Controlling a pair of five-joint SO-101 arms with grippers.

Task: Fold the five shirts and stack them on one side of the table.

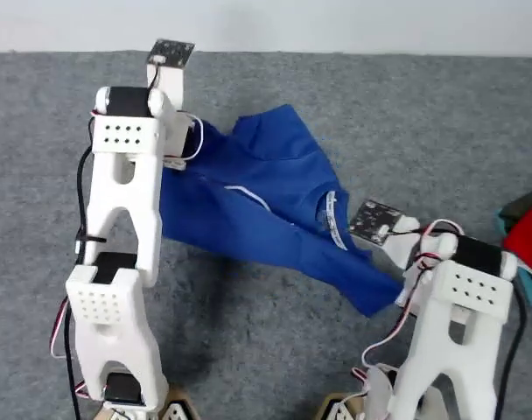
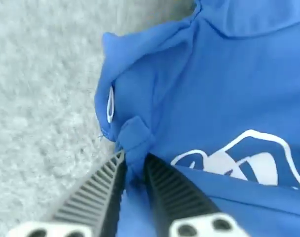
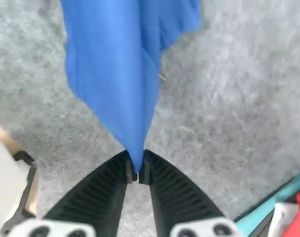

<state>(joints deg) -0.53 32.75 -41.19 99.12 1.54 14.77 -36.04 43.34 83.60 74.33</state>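
A blue shirt [image 1: 266, 210] with a white print hangs stretched above the grey table between both arms. My left gripper [image 2: 134, 162] is shut on a bunched fold of the blue shirt [image 2: 224, 98] near its edge; in the high view that arm [image 1: 130, 175] stands at the shirt's far left corner. My right gripper [image 3: 137, 170] is shut on a narrow hanging corner of the blue shirt [image 3: 115, 69], and its arm [image 1: 450, 289] sits at the shirt's near right end. The fabric sags between the two grips.
A pile of other clothes [image 1: 527, 236], red, dark and teal, lies at the right edge of the grey carpet-like table [image 1: 275, 350]. Teal and red cloth [image 3: 288, 207] shows close to the right gripper.
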